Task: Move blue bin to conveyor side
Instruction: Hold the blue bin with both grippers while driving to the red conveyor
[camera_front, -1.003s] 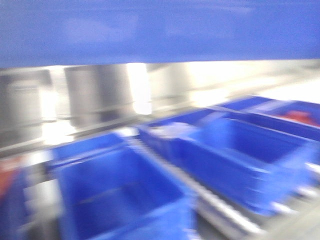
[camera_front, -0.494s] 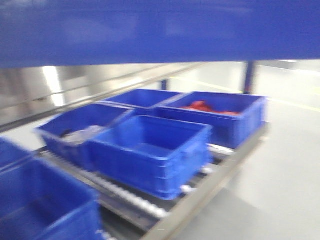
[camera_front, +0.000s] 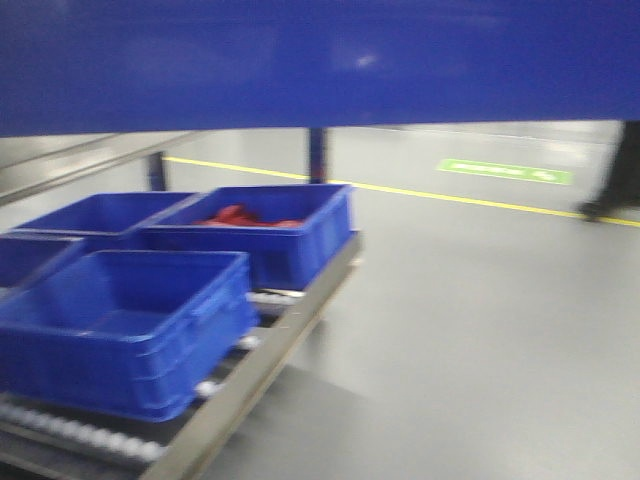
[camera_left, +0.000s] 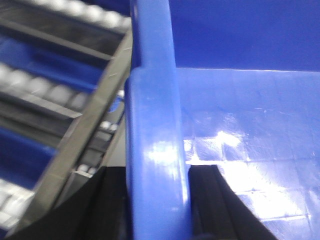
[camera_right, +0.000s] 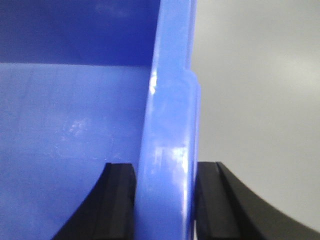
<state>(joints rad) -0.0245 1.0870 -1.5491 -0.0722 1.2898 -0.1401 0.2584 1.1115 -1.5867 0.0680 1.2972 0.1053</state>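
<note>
We held the large glossy blue plastic bin (camera_front: 320, 60) aloft across the top of the front view, left gripper (camera_left: 159, 200) and right gripper (camera_right: 165, 197) each pinched on its thick rim. On such slim holds, we judged a swing could slip it or clip the stainless-steel roller rack (camera_front: 235, 390). The conveyor was in sight.

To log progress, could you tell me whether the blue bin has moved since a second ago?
Yes: the blue bin has swung right, away from the roller rack, now at frame left.
</note>
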